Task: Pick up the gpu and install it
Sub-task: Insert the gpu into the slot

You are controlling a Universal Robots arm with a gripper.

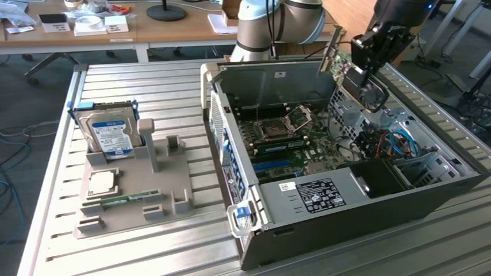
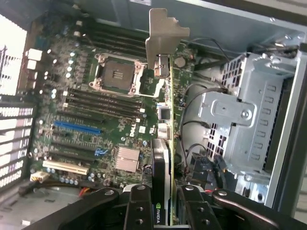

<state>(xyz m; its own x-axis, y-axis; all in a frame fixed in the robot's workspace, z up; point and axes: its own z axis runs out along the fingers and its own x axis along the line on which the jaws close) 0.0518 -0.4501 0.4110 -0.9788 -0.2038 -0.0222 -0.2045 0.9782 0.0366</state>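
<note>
GPU card (image 2: 163,163) is hanging edge-on above the open computer case (image 1: 345,224) (metal bracket (image 2: 160,43) pointing toward the motherboard (image 2: 96,110)), and the gripper (image 2: 165,196) is clamping its opposite end.

**Exterior view:** the camera is looking down at a slant from high above the desk (image 1: 153,86), taking in the whole open computer case (image 1: 345,224), which is lying at four o'clock from frame centre.

**Wrist view:** the camera is sitting just behind the pincer (image 2: 163,203), peering closely along the clamped gpu (image 2: 162,163) into the case.

Both views are sharing the motherboard (image 1: 295,146) and its CPU socket (image 1: 277,127).
</note>
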